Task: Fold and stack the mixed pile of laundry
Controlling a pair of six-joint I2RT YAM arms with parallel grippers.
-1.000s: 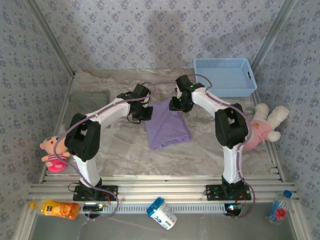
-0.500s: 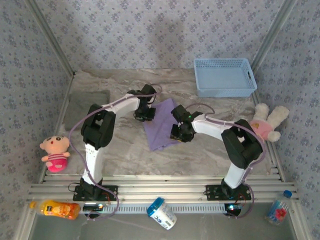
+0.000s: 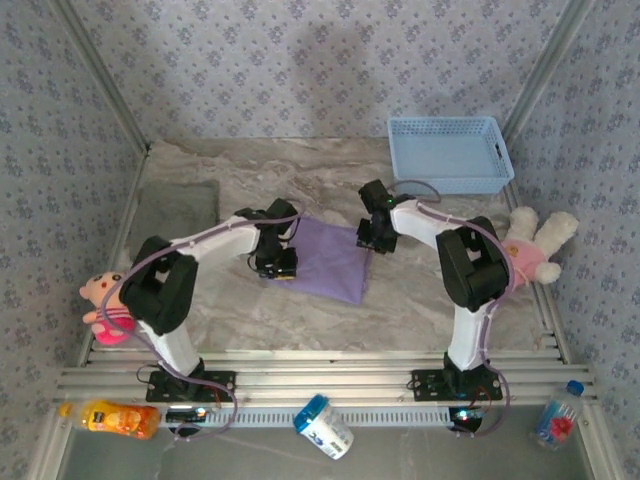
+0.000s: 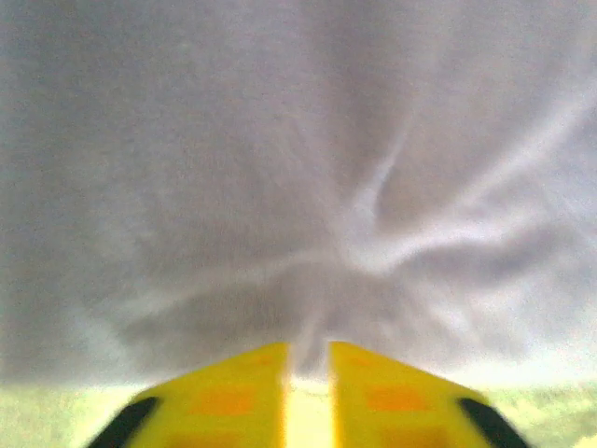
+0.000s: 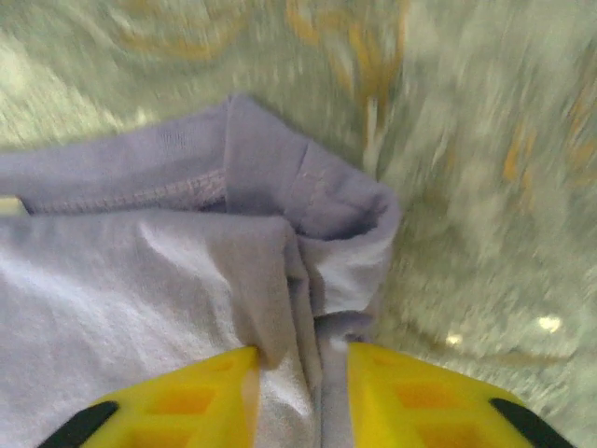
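Note:
The lavender T-shirt (image 3: pixel 332 264) lies as a folded, tilted rectangle on the marble table (image 3: pixel 300 180) between the arms. My left gripper (image 3: pixel 277 263) sits at its left edge. In the left wrist view the left gripper (image 4: pixel 308 347) has its jaws nearly together, and a ridge of the T-shirt (image 4: pixel 280 168) is puckered between the tips. My right gripper (image 3: pixel 378 236) is at the shirt's far right corner. In the right wrist view the right gripper (image 5: pixel 301 353) is partly open around bunched folds of the T-shirt (image 5: pixel 140 280). The gray garment (image 3: pixel 180 205) lies flat at the far left.
A light blue basket (image 3: pixel 448 155) stands at the back right. Plush toys lie at the right edge (image 3: pixel 530 250) and the left edge (image 3: pixel 108 305). An orange bottle (image 3: pixel 120 418), a white and blue can (image 3: pixel 323 427) and a small bottle (image 3: pixel 557 415) lie along the front rail.
The shirt has been drawn out wider and flatter. My left gripper went down and forward with its edge. My right gripper swung back and right to the far corner.

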